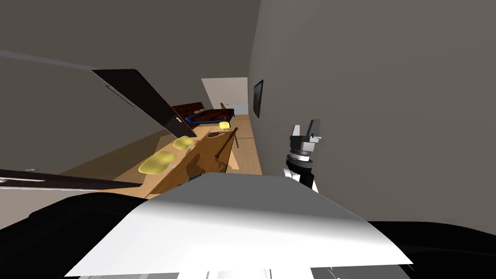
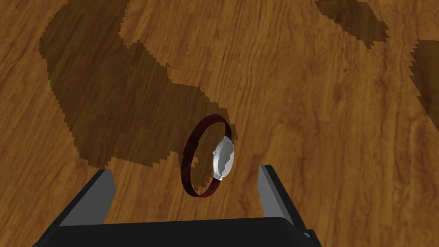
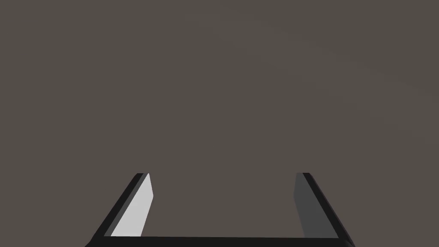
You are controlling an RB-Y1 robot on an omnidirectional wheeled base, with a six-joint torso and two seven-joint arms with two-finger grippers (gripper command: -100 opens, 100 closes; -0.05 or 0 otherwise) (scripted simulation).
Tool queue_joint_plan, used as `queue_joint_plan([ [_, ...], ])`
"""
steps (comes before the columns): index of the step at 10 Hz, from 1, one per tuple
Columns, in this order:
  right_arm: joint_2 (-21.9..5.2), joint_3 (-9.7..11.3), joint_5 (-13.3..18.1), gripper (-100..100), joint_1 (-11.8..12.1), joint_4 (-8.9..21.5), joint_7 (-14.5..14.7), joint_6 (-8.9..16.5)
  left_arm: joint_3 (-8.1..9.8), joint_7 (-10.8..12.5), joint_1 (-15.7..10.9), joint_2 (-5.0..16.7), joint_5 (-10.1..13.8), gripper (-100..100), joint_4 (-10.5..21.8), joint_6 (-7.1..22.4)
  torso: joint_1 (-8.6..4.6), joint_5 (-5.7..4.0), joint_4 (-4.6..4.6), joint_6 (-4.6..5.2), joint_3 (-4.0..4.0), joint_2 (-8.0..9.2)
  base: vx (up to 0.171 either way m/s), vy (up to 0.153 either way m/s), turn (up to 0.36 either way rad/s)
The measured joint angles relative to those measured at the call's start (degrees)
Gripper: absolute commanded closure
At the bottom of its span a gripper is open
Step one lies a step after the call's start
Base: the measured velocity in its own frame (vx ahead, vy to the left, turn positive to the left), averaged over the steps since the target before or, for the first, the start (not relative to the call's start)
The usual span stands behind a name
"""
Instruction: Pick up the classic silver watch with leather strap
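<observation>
Fingers [image 2: 99, 195] of the left gripper [image 2: 185, 169] stand apart, framing the watch [image 2: 224, 158] that sits on edge on the wooden table [image 2: 326, 107], apparently lined up to close on it, while those of the right gripper [image 1: 306, 130] are apart too, idle.

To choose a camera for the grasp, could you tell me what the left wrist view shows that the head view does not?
Left wrist view: the watch, silver case and dark red-brown strap, standing on edge between the fingers of the open left gripper, untouched. Head view: the open right gripper raised beside the grey wall, plus yellow cushions along the table. Shared: the wooden table top.
</observation>
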Motion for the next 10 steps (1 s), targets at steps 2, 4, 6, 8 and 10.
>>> queue_joint_plan([
  [2, 0.00, 0.00, 0.00, 0, 0.00, 0.00, 0.00, 0.00, -0.18, 1.98, -0.04, 0.19, 2.10, -100, 2.37, 1.58, 0.03, 0.02, 0.00, -0.01, 0.01, 0.03, 0.086, 0.026, -0.058],
  [4, 0.00, 0.00, 0.00, 0, -0.01, 0.00, 0.00, 0.00, -0.07, 1.96, -0.09, 0.12, 2.14, -100, 2.45, 1.83, -0.13, -0.03, 0.08, -0.03, 0.24, 0.43, -0.013, 0.006, -0.111],
  [6, 0.00, 0.00, 0.00, 0, -0.03, 0.01, 0.00, 0.01, 0.00, 2.83, -1.87, -0.02, 2.23, -100, 5.47, 1.10, -0.05, -0.01, 0.16, -0.01, 0.45, 0.81, -0.095, 0.031, -0.205],
  [8, 0.00, 0.00, 0.00, 0, -0.03, 0.01, 0.00, 0.01, 2.87, 2.15, -3.13, -1.59, 1.23, -100, 7.35, 1.75, -0.06, -0.01, 0.19, -0.03, 0.51, 0.90, -0.094, 0.016, -0.136],
  [10, 0.01, 0.00, 0.00, 0, -0.02, 0.01, 0.00, 0.01, 3.81, 2.00, -4.29, -2.08, 0.85, -100, 9.14, 2.02, -0.12, -0.02, 0.17, -0.05, 0.46, 0.80, -0.045, 0.001, -0.073],
])
